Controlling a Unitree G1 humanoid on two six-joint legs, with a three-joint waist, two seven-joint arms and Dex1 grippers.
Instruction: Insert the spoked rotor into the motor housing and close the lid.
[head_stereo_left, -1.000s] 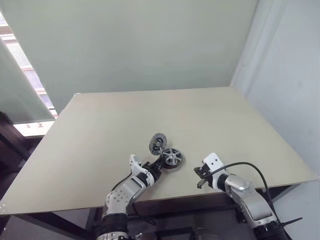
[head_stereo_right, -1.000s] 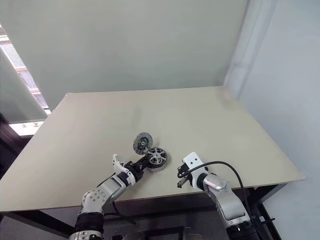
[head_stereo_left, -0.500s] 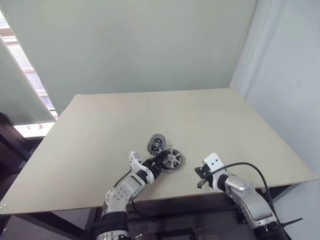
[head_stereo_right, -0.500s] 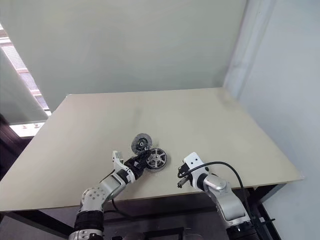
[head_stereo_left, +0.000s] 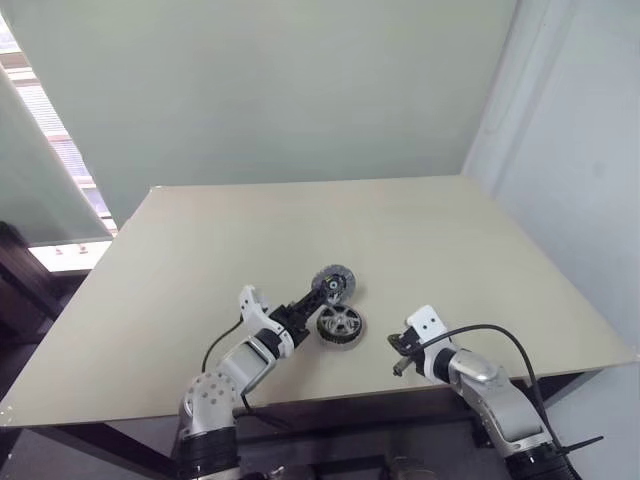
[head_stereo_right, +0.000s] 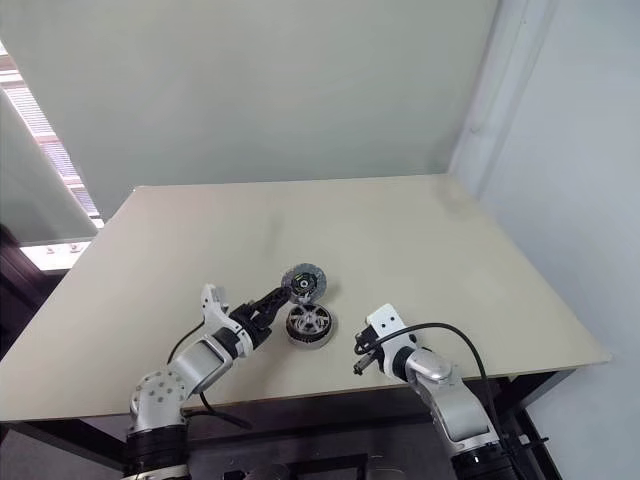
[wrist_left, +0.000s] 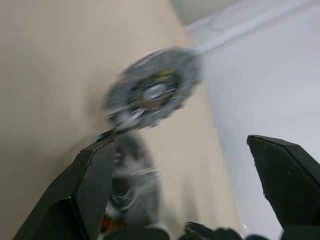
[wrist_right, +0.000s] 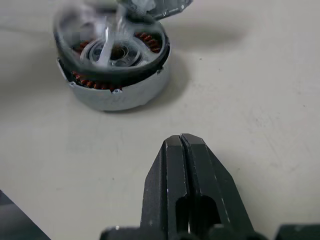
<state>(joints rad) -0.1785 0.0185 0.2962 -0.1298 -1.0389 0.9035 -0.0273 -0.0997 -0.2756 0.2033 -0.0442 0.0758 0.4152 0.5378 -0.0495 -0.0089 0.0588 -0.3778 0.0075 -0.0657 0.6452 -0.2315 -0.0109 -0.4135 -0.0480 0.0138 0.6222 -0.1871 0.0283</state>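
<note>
The spoked rotor (head_stereo_left: 340, 323) sits in the motor housing (wrist_right: 114, 95), whose copper windings show under the spokes; together they lie flat on the table. The lid (head_stereo_left: 333, 283), a gray ridged disc, stands tilted just behind them. My left gripper (head_stereo_left: 314, 301) hangs raised above the table with its fingers wide open and nothing between them. One fingertip (wrist_left: 98, 150) is close to the blurred lid (wrist_left: 152, 90); I cannot tell whether they touch. To the right of the housing my right gripper (head_stereo_left: 399, 364) is shut and empty, pointing at the housing from a short way off.
The beige table (head_stereo_left: 200, 250) ends in a front edge (head_stereo_left: 330, 398) just below both grippers. A black cable (head_stereo_left: 500, 335) loops over the right arm. A wall (head_stereo_left: 300, 90) stands behind the table, and a window (head_stereo_left: 40, 130) is at the left.
My left gripper has opened, let go of the rotor and housing, and risen. They now lie flat instead of tilted. The lid has shifted slightly right. The right gripper has kept still.
</note>
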